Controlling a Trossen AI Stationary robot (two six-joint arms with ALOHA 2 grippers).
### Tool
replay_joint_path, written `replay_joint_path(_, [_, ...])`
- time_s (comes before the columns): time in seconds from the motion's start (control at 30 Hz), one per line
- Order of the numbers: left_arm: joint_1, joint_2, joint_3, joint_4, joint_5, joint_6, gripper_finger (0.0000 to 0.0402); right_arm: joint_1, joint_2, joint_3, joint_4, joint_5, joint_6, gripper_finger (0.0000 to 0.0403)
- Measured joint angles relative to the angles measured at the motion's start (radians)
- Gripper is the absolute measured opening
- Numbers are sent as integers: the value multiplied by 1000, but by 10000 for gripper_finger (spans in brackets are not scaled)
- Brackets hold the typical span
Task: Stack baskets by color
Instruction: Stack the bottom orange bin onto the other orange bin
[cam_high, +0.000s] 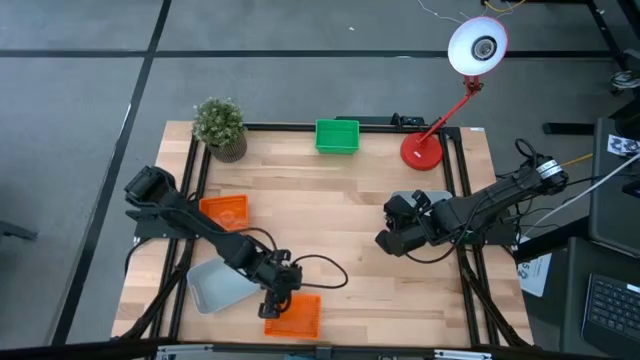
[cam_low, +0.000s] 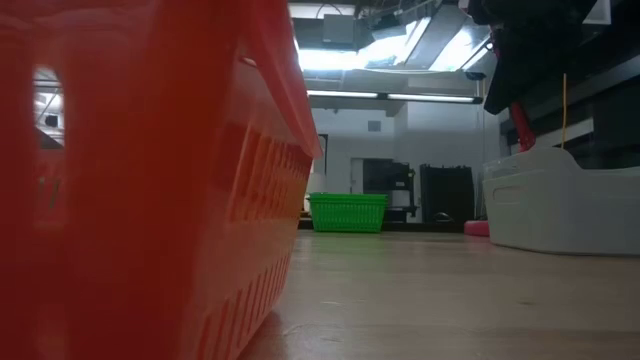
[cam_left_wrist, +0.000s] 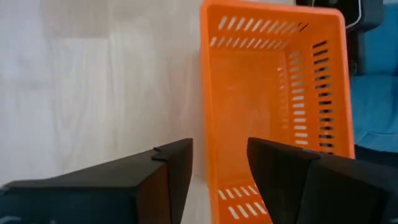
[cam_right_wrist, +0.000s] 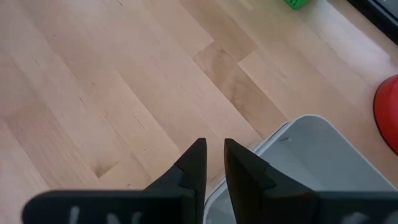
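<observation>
From the high view, I saw the pale wood counter (cam_high: 340, 230) on a dark grey floor with black lines. On it stood 1 green basket (cam_high: 337, 136) at the far edge, between a potted plant (cam_high: 221, 127) and a red lamp (cam_high: 440, 120). An orange basket (cam_high: 224, 211) lay on the left, a grey basket (cam_high: 216, 285) near the front left, and another orange basket (cam_high: 295, 318) at the front edge. The left pincer (cam_high: 275, 300) hung over that front basket's rim. The right pincer (cam_high: 397, 228) covered most of a second grey basket (cam_high: 405, 197), so I could not make out its outline.

In the low view, an orange wall filled the left half, too near to read. Beyond it lay the counter, the green basket far off, a grey basket on the right, and a room with ceiling lights.

The left wrist view showed the pincer's fingers (cam_left_wrist: 177, 168) released, astride the orange basket's side wall.

The right wrist view showed narrowly parted fingers (cam_right_wrist: 193, 165) above the grey rim; whether they grasped it I could not tell.
</observation>
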Motion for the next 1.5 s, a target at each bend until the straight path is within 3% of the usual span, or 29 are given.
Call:
replay_joint_path(0.43, [7,102,0,24,15,-23,141,0,0,0,-5,0,-6,56])
replay_joint_path(0.53, [14,102,0,32,10,-22,103,0,0,0,-7,-1,-6,56])
replay_joint_path(0.63, [21,102,11,27,32,6,28,0,0,0,-9,-1,-6,56])
replay_joint_path(0.7, [23,102,34,5,32,39,11,0,0,0,-9,0,-20,56])
replay_joint_path(0.8, [39,97,116,-153,24,88,4,0,0,0,-9,-1,-30,56])
replay_joint_path(1.0, [55,32,361,-489,-98,263,2,0,0,0,-7,-44,-29,56])
replay_joint_path(1.2, [87,-97,554,-896,-370,333,2,0,0,0,-4,-52,-29,56])
replay_joint_path(1.3, [125,-185,572,-1045,-471,275,1,0,0,0,-3,-52,-29,56])
replay_joint_path(1.4, [182,-279,549,-1164,-487,209,1,0,0,0,-1,-45,-30,56])
replay_joint_path(1.5, [254,-370,475,-1159,-470,161,1,0,0,0,1,-43,-30,56])
